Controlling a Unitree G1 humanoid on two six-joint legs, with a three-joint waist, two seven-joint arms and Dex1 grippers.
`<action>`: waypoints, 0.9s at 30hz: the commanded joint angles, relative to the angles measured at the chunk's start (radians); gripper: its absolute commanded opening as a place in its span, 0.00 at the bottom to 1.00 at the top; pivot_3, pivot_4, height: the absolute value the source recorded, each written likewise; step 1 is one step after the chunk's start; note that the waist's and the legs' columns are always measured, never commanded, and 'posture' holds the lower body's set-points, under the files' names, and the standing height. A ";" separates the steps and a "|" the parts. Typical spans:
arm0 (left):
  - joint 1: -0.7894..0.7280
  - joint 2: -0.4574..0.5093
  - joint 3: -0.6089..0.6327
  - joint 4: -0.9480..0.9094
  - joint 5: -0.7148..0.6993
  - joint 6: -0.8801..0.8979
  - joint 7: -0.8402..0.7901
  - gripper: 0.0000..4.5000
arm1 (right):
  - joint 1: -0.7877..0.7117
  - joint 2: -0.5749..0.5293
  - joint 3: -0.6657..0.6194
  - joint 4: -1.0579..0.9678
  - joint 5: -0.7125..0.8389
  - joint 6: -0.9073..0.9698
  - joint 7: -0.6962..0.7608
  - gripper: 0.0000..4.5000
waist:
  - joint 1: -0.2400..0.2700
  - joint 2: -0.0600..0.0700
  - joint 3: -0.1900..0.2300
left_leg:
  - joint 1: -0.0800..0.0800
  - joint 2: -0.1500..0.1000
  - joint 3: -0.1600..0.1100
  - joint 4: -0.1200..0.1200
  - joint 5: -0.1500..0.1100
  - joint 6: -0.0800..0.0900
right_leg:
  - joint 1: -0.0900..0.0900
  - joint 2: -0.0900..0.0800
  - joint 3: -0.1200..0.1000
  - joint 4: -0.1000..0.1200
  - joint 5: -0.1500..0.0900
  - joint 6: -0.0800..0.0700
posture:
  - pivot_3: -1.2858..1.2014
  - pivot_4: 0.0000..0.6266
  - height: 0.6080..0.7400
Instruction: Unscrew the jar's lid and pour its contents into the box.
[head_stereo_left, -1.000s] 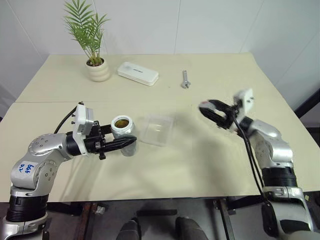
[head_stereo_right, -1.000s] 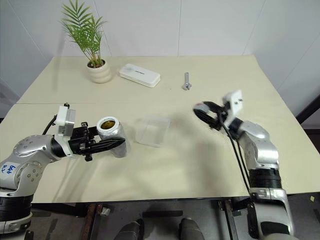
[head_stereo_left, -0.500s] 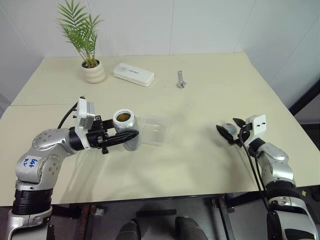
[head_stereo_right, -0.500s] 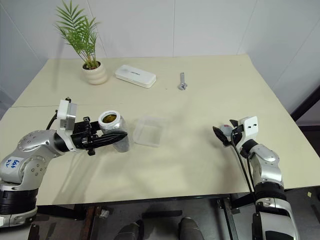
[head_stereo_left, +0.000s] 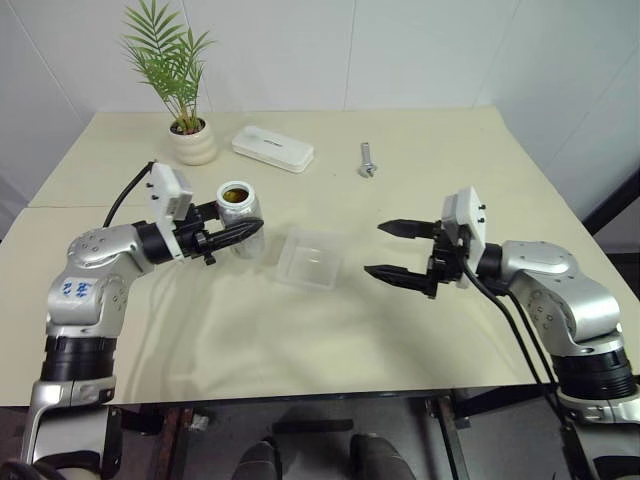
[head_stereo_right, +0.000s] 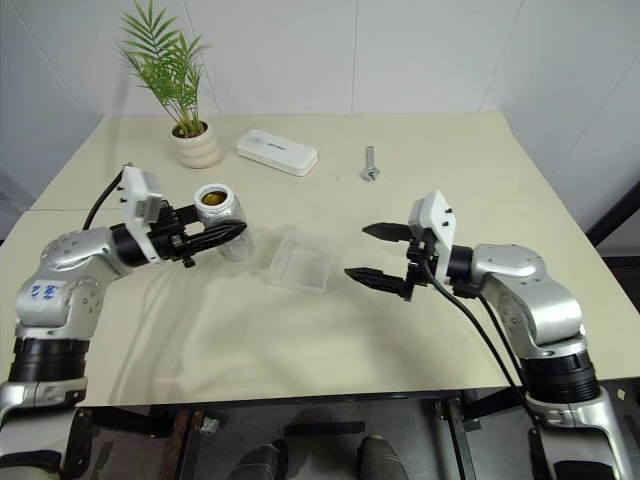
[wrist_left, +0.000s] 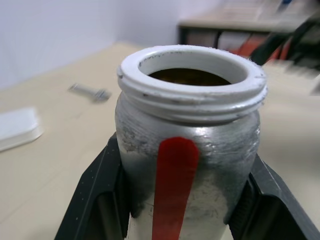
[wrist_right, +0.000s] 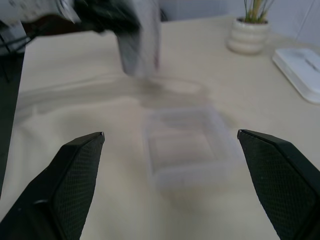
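The left gripper (head_stereo_left: 240, 233) has its two black fingers closed on the silvery-grey jar (head_stereo_left: 238, 204), which is upright and lifted above the beige table (head_stereo_left: 450, 160) with no lid on it, so that the dark olive-brown contents (wrist_left: 187, 76) are visible inside the white threaded rim. The clear plastic box (head_stereo_left: 309, 258) lies on the table at about four o'clock from the jar, near it but apart. The right gripper (head_stereo_left: 396, 250) is at three o'clock from the box, with its fingers spread wide and nothing between them, pointing toward the box.
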 joint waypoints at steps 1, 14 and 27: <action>-0.063 -0.012 -0.034 0.049 0.088 -0.066 0.044 0.44 | 0.013 -0.005 -0.013 -0.023 -0.024 -0.014 -0.025 1.00 | 0.008 0.000 0.000 | 0.000 0.000 0.000 0.000 0.000 0.000 | 0.000 0.000 0.000 0.000 0.000 0.000 | 0.52 0.24 1.00; -0.254 -0.092 -0.308 0.301 0.626 -0.467 0.415 0.44 | 0.112 0.018 -0.038 -0.009 -0.055 -0.062 -0.063 1.00 | 0.009 0.000 0.000 | -0.002 0.000 0.001 0.003 -0.001 0.002 | -0.001 0.000 0.001 0.000 0.001 0.002 | 0.52 0.24 1.00; -0.362 0.034 -0.695 0.290 1.570 -0.685 1.169 0.44 | 0.156 0.050 -0.053 -0.033 -0.043 -0.062 -0.125 1.00 | 0.010 0.000 0.000 | -0.002 -0.001 0.002 0.003 -0.002 0.002 | -0.001 0.000 0.001 0.000 0.001 0.003 | 0.52 0.24 1.00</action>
